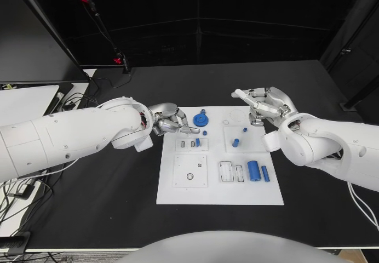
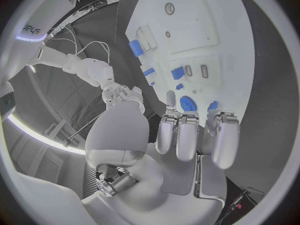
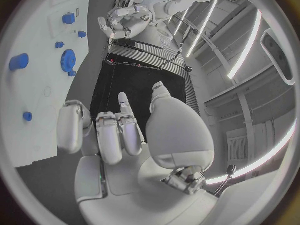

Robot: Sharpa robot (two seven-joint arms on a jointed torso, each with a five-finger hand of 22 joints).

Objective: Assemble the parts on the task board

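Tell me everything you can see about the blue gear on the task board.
The blue gear is a round, toothed disc with a raised hub at its centre, in what looks like matte plastic. It lies flat near the far edge of the white task board, towards the board's left side. The left hand is close beside it with its fingertips reaching towards it, but nothing appears to touch it. A small blue piece lies apart, just nearer the robot.

White task board (image 1: 219, 192) lying flat mid-desk; blue gear (image 1: 200, 119) near its far edge, blue cylinder (image 1: 253, 170) toward its right edge.
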